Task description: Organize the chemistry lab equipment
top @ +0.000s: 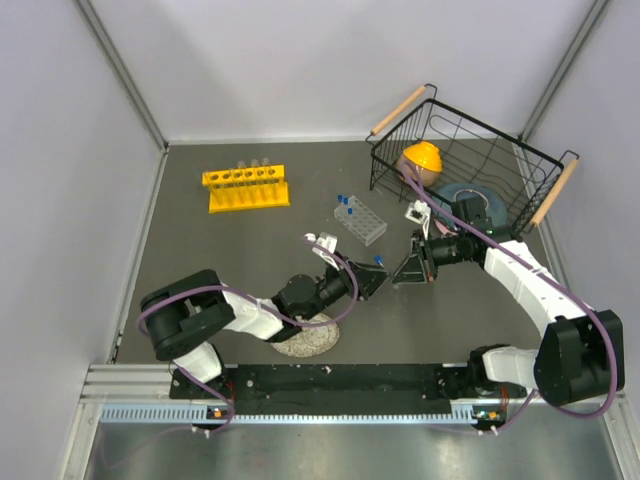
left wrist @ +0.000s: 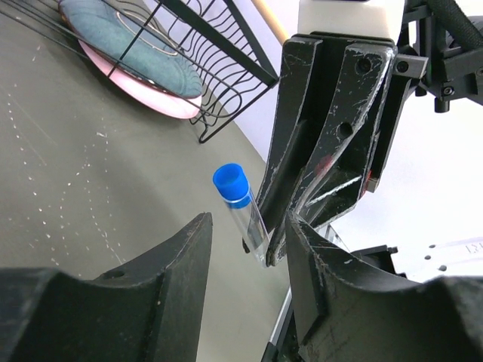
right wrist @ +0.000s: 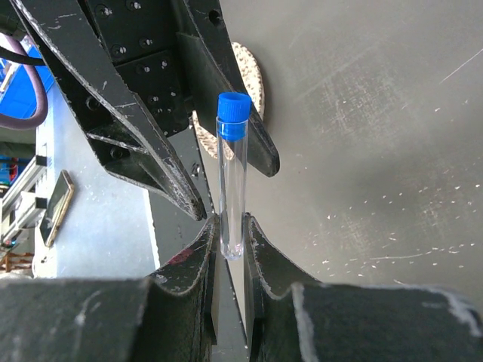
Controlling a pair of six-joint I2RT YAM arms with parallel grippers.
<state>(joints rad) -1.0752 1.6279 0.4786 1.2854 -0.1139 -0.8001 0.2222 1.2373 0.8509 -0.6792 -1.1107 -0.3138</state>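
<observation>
blue-capped vial (right wrist: 232,188) is clenched at base by right gripper (right wrist: 230,241) | left gripper (left wrist: 249,225) jaws are held apart, flanking cap | table (top: 250,260) centre, edges well apart

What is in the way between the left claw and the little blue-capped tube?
Nothing visible. The blue-capped vial, pinched at its bottom by the right gripper, stands just off the left gripper's open fingers, with only air between.

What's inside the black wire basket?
In the basket: a yellow-orange domed object and a blue-grey round pad on a pink dish. The right arm covers the pad's near edge.
</observation>
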